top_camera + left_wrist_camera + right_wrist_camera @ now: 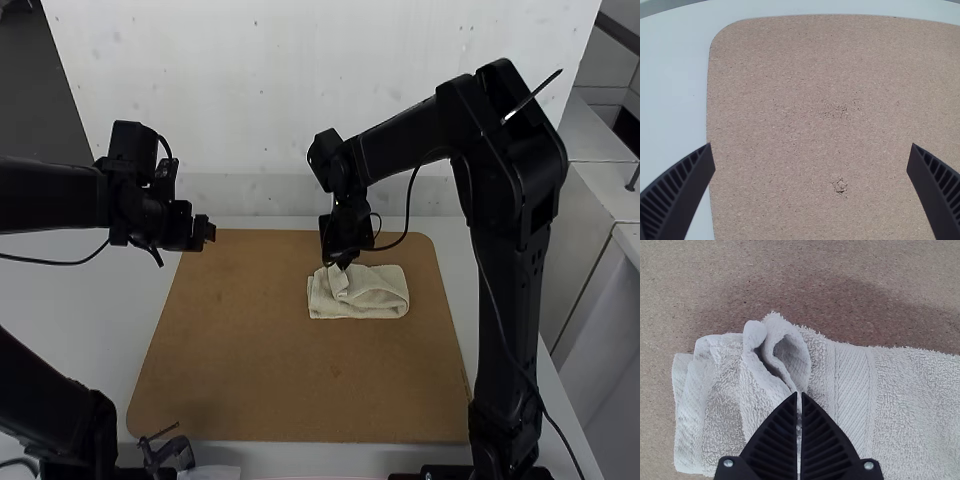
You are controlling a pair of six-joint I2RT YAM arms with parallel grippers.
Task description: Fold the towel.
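Here's the towel [375, 297], folded on your brown board [250, 375], long axis running left to right, rounded end rightward. Your right hand [342, 264] is closed on a raised pinch near its left end! Farther off, your left hand [209, 232] hangs wide open, empty.

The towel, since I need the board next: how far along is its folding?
Mostly folded, it seems: the towel lies compact and layered on the board. In the right hand is a raised fold near one end. Remaining, probably: lay that fold flat and even the edges.
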